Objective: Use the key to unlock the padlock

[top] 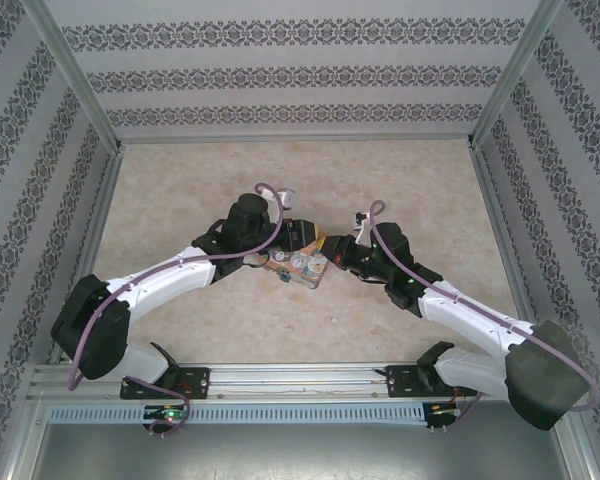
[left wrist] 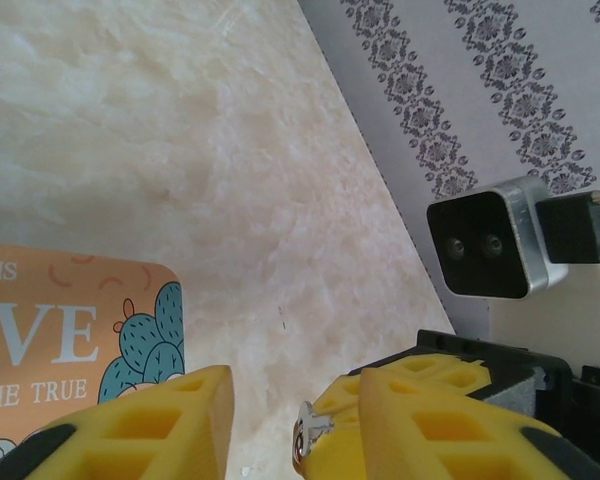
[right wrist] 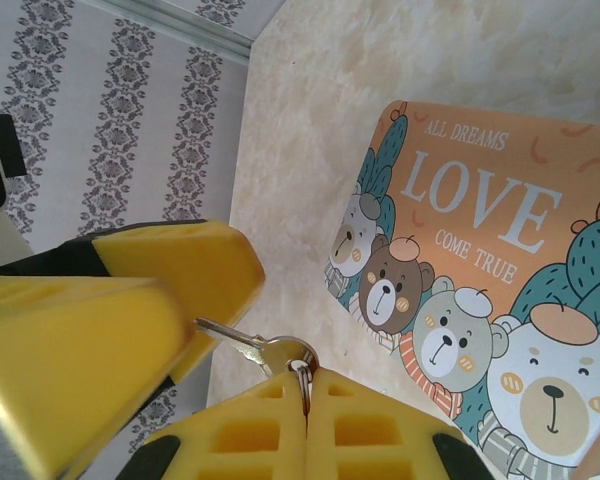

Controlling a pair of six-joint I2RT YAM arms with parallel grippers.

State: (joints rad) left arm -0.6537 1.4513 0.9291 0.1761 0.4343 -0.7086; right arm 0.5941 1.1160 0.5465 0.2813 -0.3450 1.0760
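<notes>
Noting my right jaws clenched on the ring of the key [right wrist: 252, 345] and my left jaws parted around its blade, I would centre it before pinching.

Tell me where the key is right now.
In the right wrist view, the key is pinched in the right gripper at bottom centre, just left of the orange tin.

The tin [right wrist: 480, 240], right of the right end effector [right wrist: 305, 390], is orange with white lettering, teal cacti and brown, grey and white bears. The fingers [right wrist: 370, 430] are yellow with black bases, and the key [right wrist: 275, 352] between them is silver. The table [right wrist: 310, 150] ahead is marbled cream. The wall [right wrist: 110, 120] to the left is pale grey with dark damask stripes.
</notes>
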